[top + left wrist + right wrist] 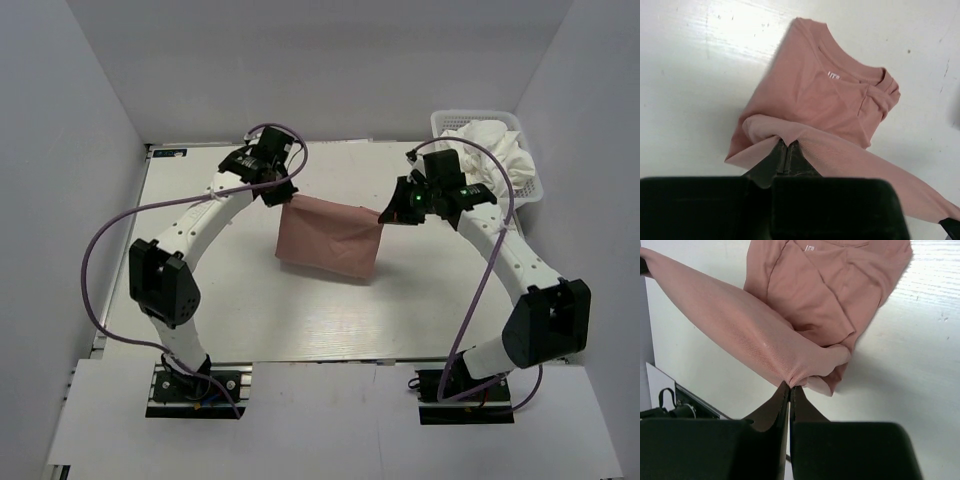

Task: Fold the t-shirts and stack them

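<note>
The dusty pink t-shirt (328,236) hangs between both grippers over the middle of the table, its lower part resting on the table top. My left gripper (281,196) is shut on the shirt's upper left corner. My right gripper (385,214) is shut on its upper right corner. In the left wrist view the pink shirt (815,100) lies below with its collar and white label showing, and the gripper (786,143) pinches an edge. In the right wrist view the gripper (790,386) pinches a bunched edge of the shirt (825,285). White t-shirts (487,147) sit in a pile at the back right.
A white plastic mesh basket (528,183) stands at the back right corner and holds the white pile. The white table (220,300) lies between grey walls on the left, back and right. Purple cables loop above both arms.
</note>
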Controlling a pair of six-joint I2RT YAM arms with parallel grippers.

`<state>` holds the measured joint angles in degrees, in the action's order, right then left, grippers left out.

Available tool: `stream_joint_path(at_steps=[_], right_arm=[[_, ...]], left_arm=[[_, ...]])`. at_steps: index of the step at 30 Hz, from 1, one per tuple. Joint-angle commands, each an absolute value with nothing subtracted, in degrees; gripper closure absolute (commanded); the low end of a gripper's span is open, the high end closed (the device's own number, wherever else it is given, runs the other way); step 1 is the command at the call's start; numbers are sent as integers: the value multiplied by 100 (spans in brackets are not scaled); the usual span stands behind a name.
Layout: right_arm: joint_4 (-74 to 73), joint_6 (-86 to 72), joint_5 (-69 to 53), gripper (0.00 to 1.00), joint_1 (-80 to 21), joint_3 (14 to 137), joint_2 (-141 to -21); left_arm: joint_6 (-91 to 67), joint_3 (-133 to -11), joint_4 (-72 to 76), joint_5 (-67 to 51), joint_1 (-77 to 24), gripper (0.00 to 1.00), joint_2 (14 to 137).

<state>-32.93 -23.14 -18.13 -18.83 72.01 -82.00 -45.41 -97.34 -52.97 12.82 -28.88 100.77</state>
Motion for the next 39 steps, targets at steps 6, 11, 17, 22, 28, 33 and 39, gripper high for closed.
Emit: stream_joint_path(at_steps=[6,11,17,22,28,33,39], right_arm=[[-2839,-2101,-2188,100,-1346,7787,-9087],[-2645,-2057,-2364,100,-1126,8234,-9886],[-2443,-2127,-2566,100,-941,8534,-10704],[-2356,-2215,-2812,100,-879,8692,-11416],[-2382,-2224,-2839,35,-870,9104,-11733],[-2488,-2118,-2795,10,-932,9132,-11287],[-1803,-2389,-3302,10,-1028,8254,-10565]], left_arm=[[-4157,-10853,-5019,1257,-2497,100,11047],[-4043,-11407,-4896,1047,-2329,100,11872],[-3929,-11952,-4711,809,-2154,100,12559],[-3806,-12023,-4544,546,-2101,100,12902],[-3551,-12207,-4421,440,-2101,1,13025],[-3428,-12104,-4474,274,-2101,0,12561],[-3375,-10172,-3360,-1059,-2276,0,11260]])
